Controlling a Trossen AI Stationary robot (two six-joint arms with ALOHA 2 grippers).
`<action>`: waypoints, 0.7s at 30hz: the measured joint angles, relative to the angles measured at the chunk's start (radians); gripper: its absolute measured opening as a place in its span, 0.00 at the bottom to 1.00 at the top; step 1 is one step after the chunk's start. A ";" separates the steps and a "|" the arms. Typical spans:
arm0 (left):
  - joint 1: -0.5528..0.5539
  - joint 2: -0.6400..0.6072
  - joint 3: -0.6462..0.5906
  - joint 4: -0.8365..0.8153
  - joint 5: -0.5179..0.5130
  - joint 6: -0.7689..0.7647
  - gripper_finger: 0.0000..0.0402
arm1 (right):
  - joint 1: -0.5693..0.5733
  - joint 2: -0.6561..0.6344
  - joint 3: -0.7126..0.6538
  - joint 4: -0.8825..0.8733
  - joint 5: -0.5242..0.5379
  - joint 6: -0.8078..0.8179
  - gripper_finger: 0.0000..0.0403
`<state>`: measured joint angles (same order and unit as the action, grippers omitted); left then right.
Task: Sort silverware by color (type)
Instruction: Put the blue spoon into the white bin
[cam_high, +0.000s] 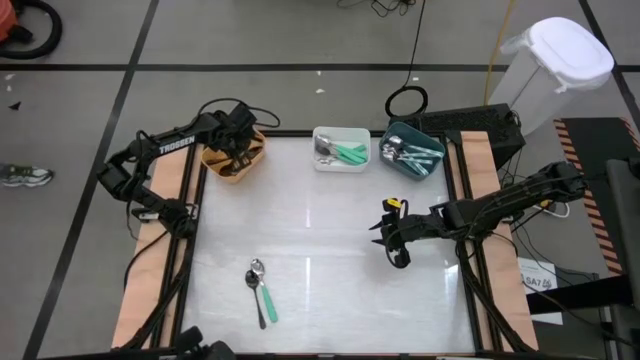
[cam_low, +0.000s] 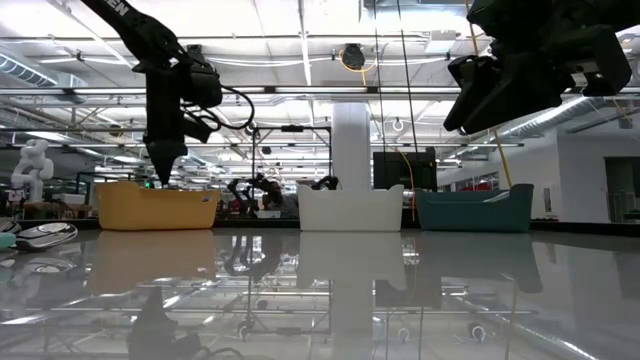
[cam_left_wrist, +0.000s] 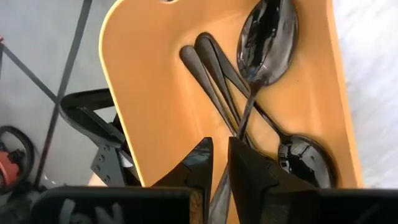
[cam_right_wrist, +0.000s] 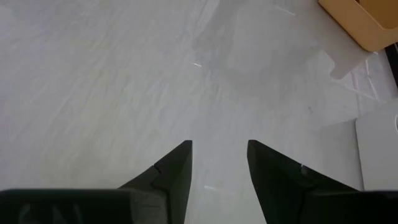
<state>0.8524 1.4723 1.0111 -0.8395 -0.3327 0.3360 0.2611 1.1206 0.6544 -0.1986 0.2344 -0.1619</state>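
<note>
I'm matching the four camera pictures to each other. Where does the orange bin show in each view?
High view: orange bin, upper left, under the left gripper.
Low view: left, at the table's far edge.
Left wrist view: fills the picture, holding black spoons.
Right wrist view: only its corner, upper right.
Shared landmark: the left gripper above the bin.

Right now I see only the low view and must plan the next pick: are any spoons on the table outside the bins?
Observer: Yes, two spoons lie side by side on the left arm's side, far from the bins; one is mint-handled.
Operator: What's in the orange bin?
Observer: The orange bin holds black spoons, with the left gripper just above them.
Operator: Is the right gripper free?
Observer: The right gripper is open and empty over the bare table.
</note>
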 joint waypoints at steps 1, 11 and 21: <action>0.000 0.000 0.000 -0.001 0.002 -0.013 0.13 | 0.000 0.000 0.000 0.000 0.000 0.000 0.37; -0.083 0.000 0.000 -0.054 0.080 -0.198 0.13 | 0.000 0.000 0.000 0.000 0.000 0.000 0.37; -0.412 0.000 0.000 -0.105 0.060 -0.420 0.13 | 0.000 0.000 0.000 0.000 0.000 0.000 0.37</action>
<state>0.4408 1.4723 1.0111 -0.9446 -0.2724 -0.0839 0.2615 1.1206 0.6544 -0.1986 0.2348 -0.1616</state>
